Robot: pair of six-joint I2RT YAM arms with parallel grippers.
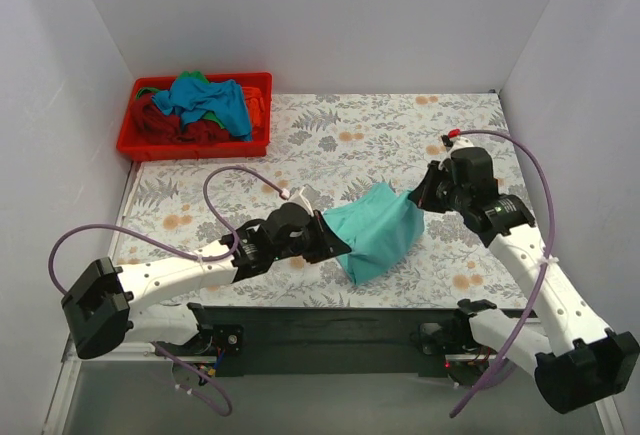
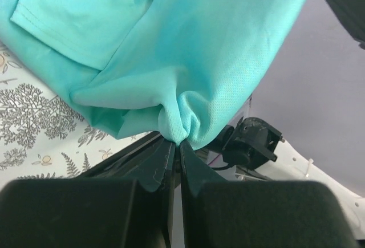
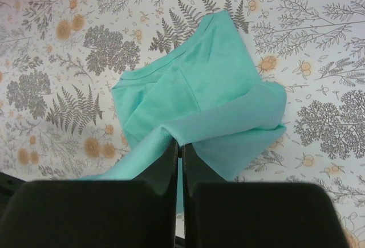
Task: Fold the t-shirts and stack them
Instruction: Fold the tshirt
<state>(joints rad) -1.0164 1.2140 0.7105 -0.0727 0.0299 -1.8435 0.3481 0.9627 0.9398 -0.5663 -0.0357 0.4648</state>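
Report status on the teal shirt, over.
Left gripper, right gripper both shut on teal shirt. Shirt held between them over table. Other shirts in red bin, far corner.

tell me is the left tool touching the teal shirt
Touching. The left wrist view shows the left tool shut on a bunched fold of the teal shirt.

Mint-teal shirt (image 1: 378, 230): one. Red bin (image 1: 192, 149): one. Heaped shirts (image 1: 205, 103) in it: number unclear, four colours showing. Table (image 1: 330, 135): one. End effectors: two, left end effector (image 1: 338, 245) and right end effector (image 1: 416, 198).
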